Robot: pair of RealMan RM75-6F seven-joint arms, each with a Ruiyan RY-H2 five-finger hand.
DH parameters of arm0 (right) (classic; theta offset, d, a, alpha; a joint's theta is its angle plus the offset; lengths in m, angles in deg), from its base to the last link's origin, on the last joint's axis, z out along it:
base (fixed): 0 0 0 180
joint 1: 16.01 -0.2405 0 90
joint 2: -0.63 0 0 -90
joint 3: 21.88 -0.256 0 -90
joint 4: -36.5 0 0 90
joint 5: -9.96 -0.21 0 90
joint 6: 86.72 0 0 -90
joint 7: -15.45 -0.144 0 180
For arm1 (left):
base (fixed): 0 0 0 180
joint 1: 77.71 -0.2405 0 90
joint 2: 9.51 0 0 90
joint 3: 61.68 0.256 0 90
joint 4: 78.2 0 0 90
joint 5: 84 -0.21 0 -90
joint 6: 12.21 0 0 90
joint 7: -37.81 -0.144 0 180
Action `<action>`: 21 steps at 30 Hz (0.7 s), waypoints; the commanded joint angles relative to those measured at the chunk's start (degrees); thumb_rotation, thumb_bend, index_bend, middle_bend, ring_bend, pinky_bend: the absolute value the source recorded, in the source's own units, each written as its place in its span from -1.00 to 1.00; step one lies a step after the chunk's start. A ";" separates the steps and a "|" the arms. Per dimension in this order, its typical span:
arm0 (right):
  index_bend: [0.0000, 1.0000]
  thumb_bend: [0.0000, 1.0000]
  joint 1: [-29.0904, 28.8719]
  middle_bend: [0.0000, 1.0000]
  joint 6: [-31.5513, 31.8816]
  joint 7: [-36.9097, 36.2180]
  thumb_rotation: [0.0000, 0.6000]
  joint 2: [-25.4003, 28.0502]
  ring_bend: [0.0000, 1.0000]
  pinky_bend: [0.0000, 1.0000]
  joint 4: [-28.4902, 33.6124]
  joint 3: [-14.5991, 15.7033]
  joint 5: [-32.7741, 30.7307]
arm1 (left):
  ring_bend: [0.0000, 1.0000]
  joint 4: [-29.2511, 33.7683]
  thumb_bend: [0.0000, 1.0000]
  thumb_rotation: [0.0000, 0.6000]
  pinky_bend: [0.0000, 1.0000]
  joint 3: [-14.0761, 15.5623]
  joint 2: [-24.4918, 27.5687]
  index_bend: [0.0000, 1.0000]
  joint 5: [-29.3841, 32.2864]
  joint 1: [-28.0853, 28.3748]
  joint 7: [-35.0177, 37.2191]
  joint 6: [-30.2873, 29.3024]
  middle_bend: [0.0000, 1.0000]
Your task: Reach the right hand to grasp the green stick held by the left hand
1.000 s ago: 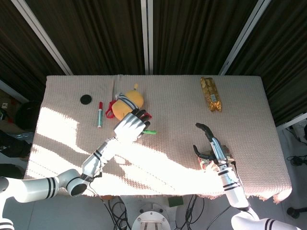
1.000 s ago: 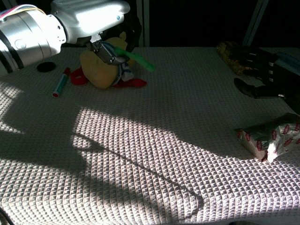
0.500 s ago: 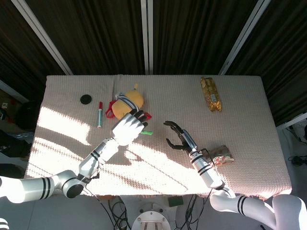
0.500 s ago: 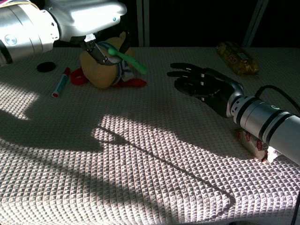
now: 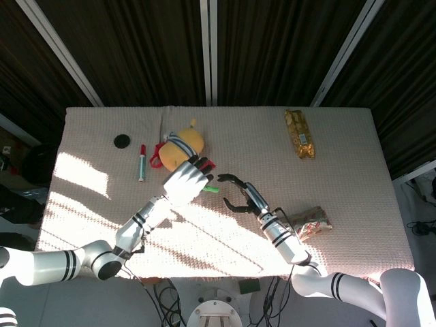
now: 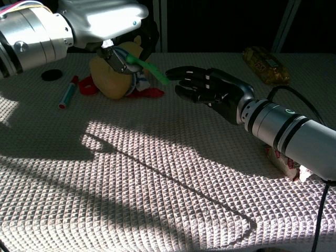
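Observation:
My left hand (image 5: 184,182) (image 6: 107,23) hovers above the table and grips a green stick (image 6: 152,70) (image 5: 213,189) whose free end points right. My right hand (image 6: 207,89) (image 5: 240,193) is open with its black fingers spread. Its fingertips sit right beside the stick's free end; I cannot tell whether they touch it. Nothing is held in the right hand.
A yellow plush toy (image 5: 182,144) (image 6: 116,73) lies behind the left hand. A red-and-green marker (image 5: 142,163) (image 6: 68,92) and a black disc (image 5: 122,141) lie at the left. A gold snack pack (image 5: 300,133) sits far right, and a crinkled wrapper (image 5: 313,221) lies near the right forearm.
My right hand has swept left across the table from near the wrapper to the tip of the stick. The left hand has stayed nearly in place with the stick.

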 commanded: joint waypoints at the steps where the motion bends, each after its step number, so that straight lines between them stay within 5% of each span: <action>1: -0.36 -0.11 -0.29 -0.75 0.19 0.51 1.00 -0.23 -1.00 -1.00 -0.02 -0.09 -0.22 | -0.48 -0.09 -0.31 1.00 -0.35 0.21 -0.15 0.23 -0.10 0.00 -0.02 -0.34 -0.20; 21: -0.17 -0.05 -1.14 -0.72 0.76 0.54 1.00 -1.55 -1.00 -1.00 -1.39 0.78 -1.24 | -0.48 -0.98 -0.31 1.00 -0.35 1.28 -0.68 0.23 -1.34 0.35 1.15 -1.39 -0.20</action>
